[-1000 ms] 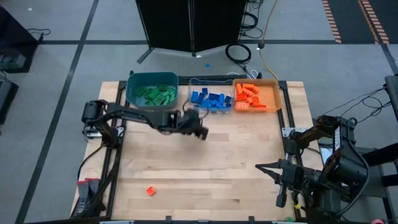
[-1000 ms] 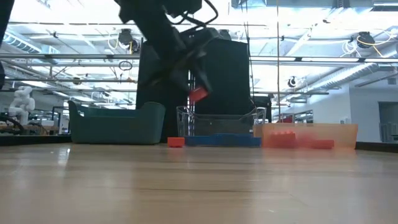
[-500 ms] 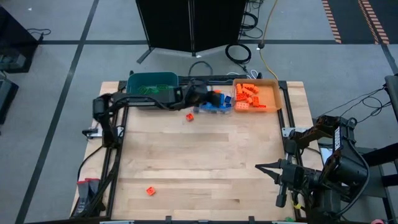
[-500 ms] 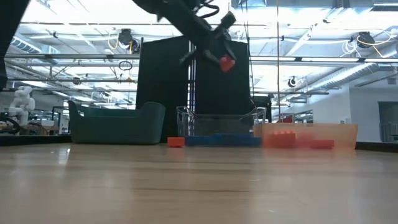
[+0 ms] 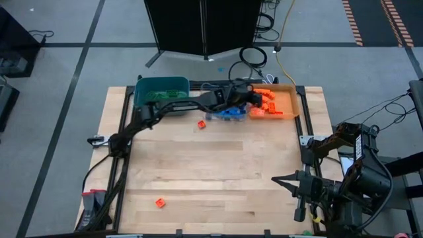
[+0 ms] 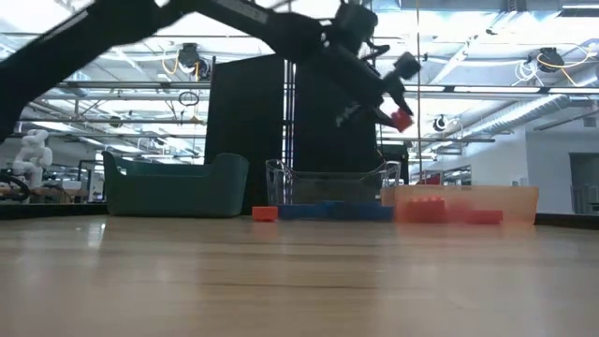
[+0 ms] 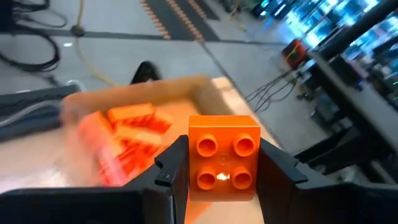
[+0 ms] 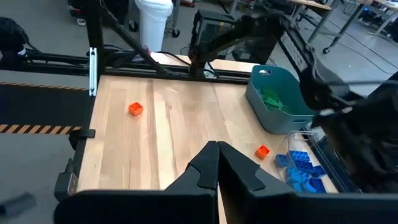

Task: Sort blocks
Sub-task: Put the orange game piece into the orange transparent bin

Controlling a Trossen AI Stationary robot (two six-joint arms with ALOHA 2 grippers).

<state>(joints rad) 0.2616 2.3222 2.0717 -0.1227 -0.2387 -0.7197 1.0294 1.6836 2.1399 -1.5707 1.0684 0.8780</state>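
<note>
My left gripper (image 5: 254, 98) reaches out over the left end of the orange bin (image 5: 284, 92) at the table's far edge, shut on one orange-red block (image 7: 222, 158), which also shows in the low view (image 6: 401, 120). Orange-red blocks (image 5: 266, 104) lie inside that bin. Blue blocks (image 5: 223, 107) fill the clear bin and green ones (image 5: 162, 99) the teal bin. Two loose orange-red blocks rest on the table, one in front of the clear bin (image 5: 201, 123), one near the near-left corner (image 5: 159, 203). My right gripper (image 5: 281, 178) waits shut at the near right. My left gripper pinches the orange-red block between its two fingers (image 7: 171, 168), one on each of two opposite side walls (image 7: 194, 163). The block's four-stud face (image 7: 224, 149) points back toward the wrist. The fingers slant down toward the table's right. The block is lifted clear, high above the orange bin (image 6: 468, 201).
The three bins stand in a row along the far edge: teal (image 5: 140, 86), clear (image 5: 205, 87), orange. The wide wooden table top (image 5: 218, 165) lies between them and the near edge. A black cabinet (image 5: 201, 26) stands behind the table. The right arm's base sits off the right edge.
My left gripper, keeping its hold on the orange-red block, has risen and moved toward the far edge, then swung right past the clear bin to the orange bin. The block has travelled with it, lifted clear throughout. The arm has stretched out long.
</note>
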